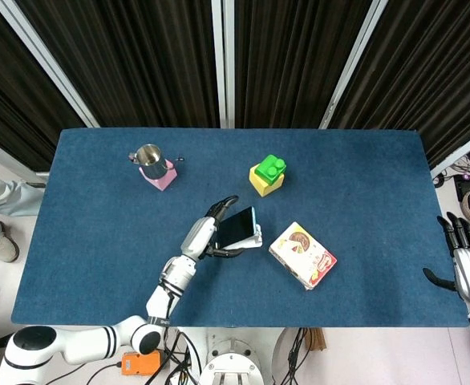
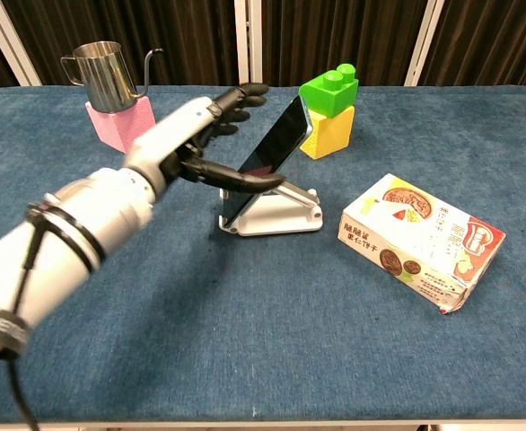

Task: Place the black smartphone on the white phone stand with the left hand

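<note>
Leaning on its stand, the phone sits beside a spread left hand

Covering the whole work surface is a dark blue cloth on the table (image 1: 99, 208), with black pleated curtains (image 1: 299, 56) and pale frame posts behind it. At far left a steel pitcher (image 2: 101, 74) stands upright on a pink block (image 2: 119, 123); what the pitcher holds cannot be told. Next, the left hand (image 2: 196, 144) reaches in with its fingers fanned apart, the thumb stretched toward the lower edge of the black smartphone (image 2: 272, 154); whether it touches cannot be told. The phone leans tilted on the white phone stand (image 2: 276, 213), near the table's middle. Just behind it, a green brick (image 2: 329, 88) sits on a yellow block (image 2: 326, 133). To the right lies a biscuit box (image 2: 420, 241), flat and apart from the stand. At the far right edge, off the table, the right hand (image 1: 466, 261) is held with its fingers straight and slightly apart, holding nothing.
</note>
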